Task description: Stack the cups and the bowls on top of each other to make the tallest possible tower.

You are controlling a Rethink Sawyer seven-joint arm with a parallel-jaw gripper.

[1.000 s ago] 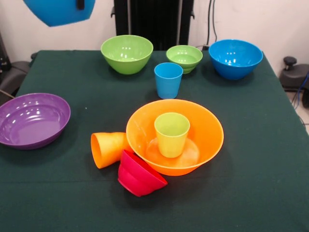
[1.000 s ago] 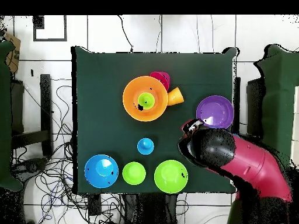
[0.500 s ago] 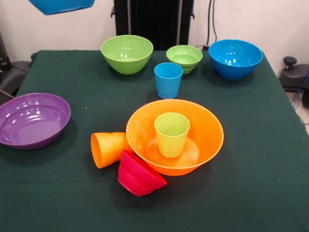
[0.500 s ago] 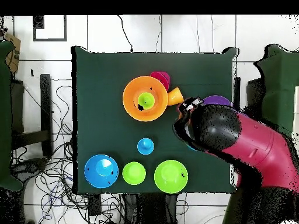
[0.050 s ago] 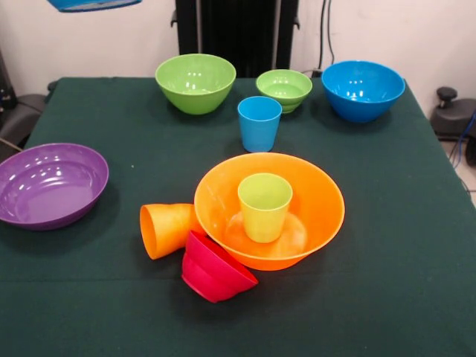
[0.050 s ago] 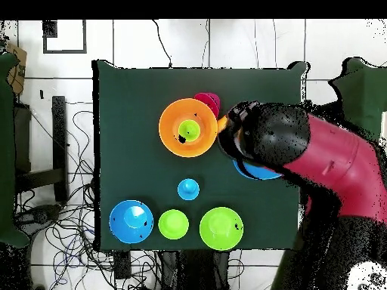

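From the front, the dark green worktop (image 5: 387, 245) carries the big orange bowl (image 5: 312, 195) near the middle, with the lime green cup (image 5: 264, 206) standing upright inside it. The orange cup (image 5: 165, 229) lies on its side against the bowl's left wall, and the small red bowl (image 5: 214, 270) leans tilted against the bowl's near-left side, touching the orange cup. The blue cup (image 5: 259, 123) stands upright just beyond the orange bowl. Along the far edge sit the large green bowl (image 5: 195, 82), the small green bowl (image 5: 283, 89) and a blue bowl (image 5: 362, 89). The wide purple bowl (image 5: 49, 184) rests at the left edge. A second blue bowl (image 5: 93, 4) shows only as a sliver at the top edge, lifted off the worktop. That makes three cups and seven bowls; nothing is stacked beyond the cup in the orange bowl.

From overhead, my arm (image 6: 332, 170) reaches over the worktop's right part and hides the purple bowl and most of the orange cup. The lifted blue bowl (image 6: 261, 171) peeks out beneath my wrist, right of the orange bowl. My gripper is hidden under the arm, so I cannot tell how it stands.
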